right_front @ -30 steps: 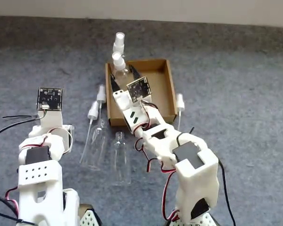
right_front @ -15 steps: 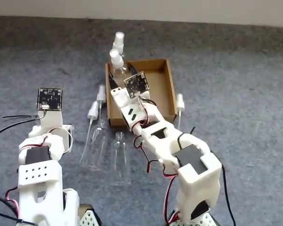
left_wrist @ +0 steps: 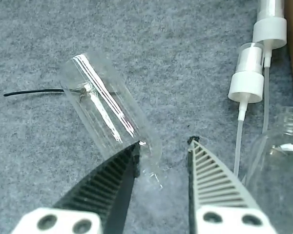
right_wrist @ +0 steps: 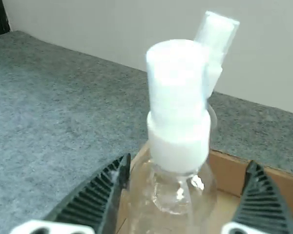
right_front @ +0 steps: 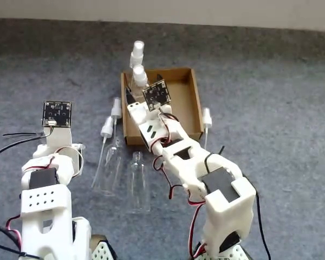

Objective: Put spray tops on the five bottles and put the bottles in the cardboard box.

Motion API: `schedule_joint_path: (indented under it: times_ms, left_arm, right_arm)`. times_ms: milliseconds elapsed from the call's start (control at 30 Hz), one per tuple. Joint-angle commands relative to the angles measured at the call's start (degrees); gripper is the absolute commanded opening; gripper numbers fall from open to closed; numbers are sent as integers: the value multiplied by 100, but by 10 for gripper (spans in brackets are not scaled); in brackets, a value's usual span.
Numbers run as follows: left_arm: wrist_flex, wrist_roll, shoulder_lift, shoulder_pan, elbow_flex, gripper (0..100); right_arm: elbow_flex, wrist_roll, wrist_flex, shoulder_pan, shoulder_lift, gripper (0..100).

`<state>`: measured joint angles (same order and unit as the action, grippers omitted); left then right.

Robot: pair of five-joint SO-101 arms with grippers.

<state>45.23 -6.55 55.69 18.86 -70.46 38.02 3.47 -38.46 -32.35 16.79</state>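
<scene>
Two capped bottles [right_front: 139, 76] upright at cardboard box [right_front: 197, 103] corner, right hand [right_wrist: 185, 165] released around one; three bare bottles [right_front: 138, 181], loose spray tops [right_front: 115, 108] waiting on desk [right_front: 271, 81]; left hand [left_wrist: 163, 144] released.

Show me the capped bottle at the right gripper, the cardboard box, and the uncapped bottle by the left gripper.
capped bottle [right_wrist: 178, 97]: right wrist view, on its white spray top.
cardboard box [right_front: 196, 103]: high view, on its right-hand wall.
uncapped bottle [left_wrist: 105, 109]: left wrist view, on its clear body.

High: steeply down over the cardboard box [right_front: 185, 100]. Left wrist: close, downward, beside the box. Right wrist: close, level across the box, shared with high.
</scene>
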Motion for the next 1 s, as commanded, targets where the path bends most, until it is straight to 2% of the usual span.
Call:
schedule_joint_path:
  times_ms: [0,300,600,767,967]
  left_arm:
    - [-114,0,119,13,40,158]
    - [-114,0,119,13,40,158]
    - [-114,0,119,13,40,158]
    - [-114,0,119,13,40,158]
    - [-114,0,119,13,31,158]
  right_arm:
    - [-163,-62,57,-48,-347,315]
    - [-171,-35,110,-57,-541,315]
    - [-180,-35,1640,-48,-1991,315]
    - [-180,-35,3152,-57,-3143,315]
    - [-180,-62,6088,-224,-4620,315]
